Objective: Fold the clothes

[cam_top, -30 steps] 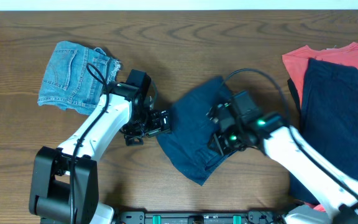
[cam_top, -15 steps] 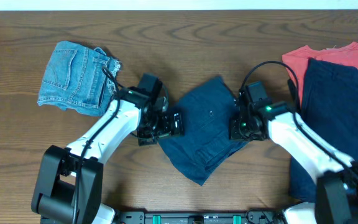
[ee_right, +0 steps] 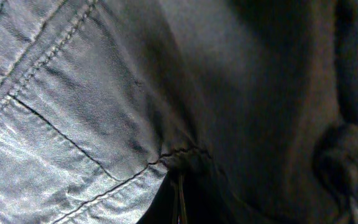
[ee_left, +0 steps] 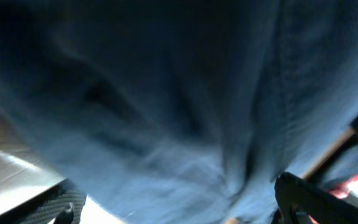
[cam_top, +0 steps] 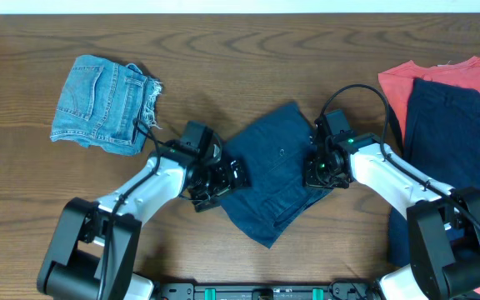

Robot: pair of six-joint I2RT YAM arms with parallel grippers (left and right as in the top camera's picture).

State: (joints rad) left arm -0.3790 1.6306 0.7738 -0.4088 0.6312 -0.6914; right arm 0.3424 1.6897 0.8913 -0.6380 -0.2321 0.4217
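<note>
Gripping the navy shorts [cam_top: 272, 175] at table centre for a fold, the right gripper [cam_top: 317, 172] is pinched together on the cloth's 3 o'clock edge, while the left gripper [cam_top: 230, 177] stands spread wide at 9 o'clock. Next, I judge, the left must close on its edge before either lifts.

The dark brown wood-grain surface [cam_top: 248, 58] carries light-blue frayed denim shorts [cam_top: 98, 104] toward its left, rumpled dark navy-blue fabric shorts [cam_top: 273, 171] in the middle, and at the right edge a coral-red shirt [cam_top: 407, 79] with a wide dark navy garment [cam_top: 457, 150] spread over it.
</note>
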